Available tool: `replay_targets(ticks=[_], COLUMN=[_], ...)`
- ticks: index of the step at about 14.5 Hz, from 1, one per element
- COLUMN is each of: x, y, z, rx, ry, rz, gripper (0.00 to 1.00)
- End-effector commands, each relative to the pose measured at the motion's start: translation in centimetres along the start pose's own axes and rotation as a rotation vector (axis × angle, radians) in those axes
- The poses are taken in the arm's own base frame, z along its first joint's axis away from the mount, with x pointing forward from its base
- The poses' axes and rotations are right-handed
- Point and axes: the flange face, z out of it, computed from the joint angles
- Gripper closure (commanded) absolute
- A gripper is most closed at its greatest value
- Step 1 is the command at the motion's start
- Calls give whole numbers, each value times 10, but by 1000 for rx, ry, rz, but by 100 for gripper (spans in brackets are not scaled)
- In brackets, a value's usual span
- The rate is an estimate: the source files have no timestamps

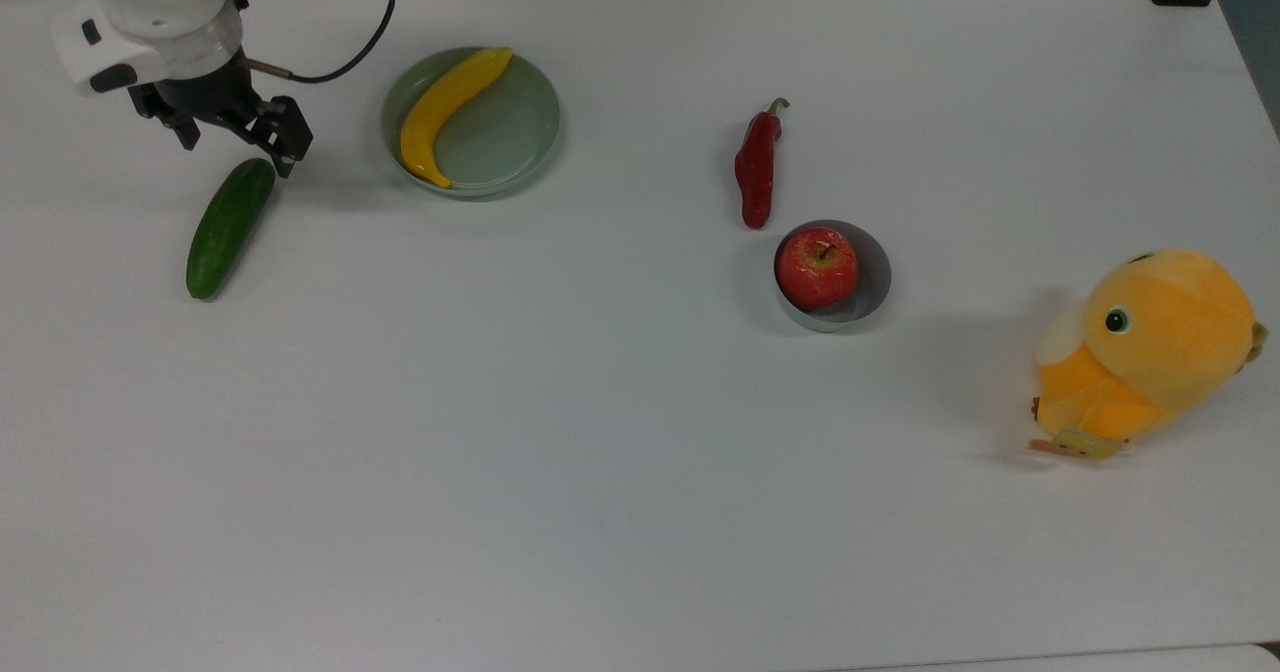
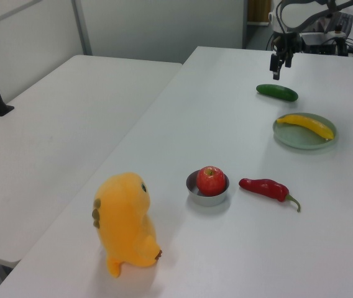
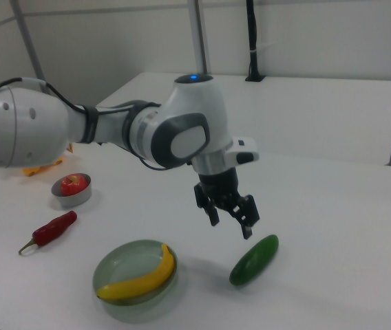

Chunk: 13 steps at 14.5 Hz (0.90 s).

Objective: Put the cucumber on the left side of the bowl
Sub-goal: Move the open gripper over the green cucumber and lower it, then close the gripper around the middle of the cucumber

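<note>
Top view: black two-finger gripper [image 1: 235, 152] hovers with fingers spread wide and empty over the upper end of the smooth dark green cucumber [image 1: 229, 228], which lies on the white bench [image 1: 600, 452], well apart from the small grey metallic bowl [image 1: 872, 282]; apparently positioned for pickup.

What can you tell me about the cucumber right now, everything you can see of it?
The cucumber is smooth, dark green and glossy, with rounded ends. It lies flat on the white table, slanted in the top view, to the top view's left of the plate. Nothing touches it but the table; the open pincer hangs just above its upper end.
</note>
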Motion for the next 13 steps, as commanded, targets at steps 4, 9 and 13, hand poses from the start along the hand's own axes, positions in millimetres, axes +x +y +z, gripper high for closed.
replay_targets(ticks=[4,9,13], x=[-4,0,1], y=[17,33,32], z=[61,94,100], rx=[-27,-45,-64], ry=[24,47,42], rz=[-4,13,-6], gripper=[0,0,57])
